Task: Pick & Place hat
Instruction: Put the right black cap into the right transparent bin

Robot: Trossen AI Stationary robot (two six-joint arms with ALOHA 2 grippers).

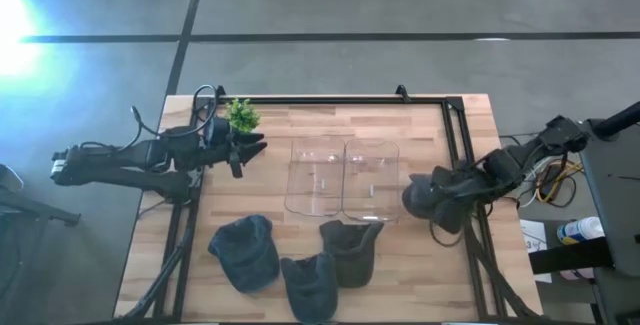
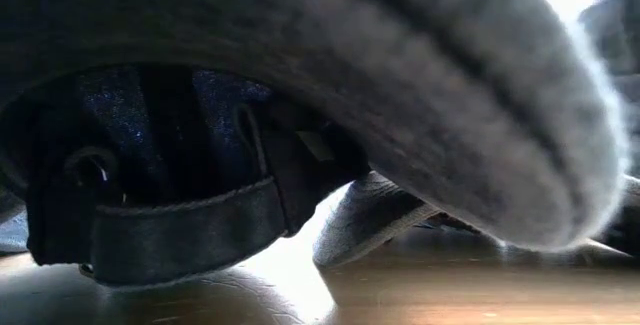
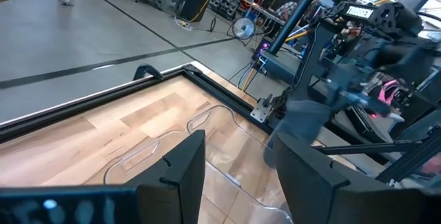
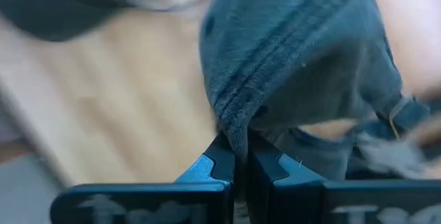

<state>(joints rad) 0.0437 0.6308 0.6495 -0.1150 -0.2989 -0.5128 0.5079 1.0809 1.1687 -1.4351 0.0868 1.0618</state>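
Four dark grey caps are in the high view. Three lie on the near part of the table: one (image 1: 243,252), one (image 1: 310,285) and one (image 1: 352,250). The fourth cap (image 1: 420,197) is at my right gripper (image 1: 447,193), just right of the clear container (image 1: 343,177). In the right wrist view my right gripper (image 4: 240,158) is shut on this cap (image 4: 296,58). My left gripper (image 1: 250,149) waits open near the table's left side, by the green plant (image 1: 241,115); its fingers stand apart in its wrist view (image 3: 238,176). A cap (image 2: 400,65) with its back strap (image 2: 180,230) fills the low view. My right gripper pinches a stitched, folded edge (image 4: 231,124) of the cap between its two fingers. The cloth bunches above the fingers and the cap spreads out beyond them, its strap and buckle (image 4: 400,114) to one side. Whether the cap is clear of the table I cannot tell.
The clear two-compartment container sits at the table's middle, between the arms. A black frame rail (image 1: 330,100) runs along the far edge and down both sides. The small green plant stands at the far left corner. Bare wood (image 1: 420,135) shows on the far right part.
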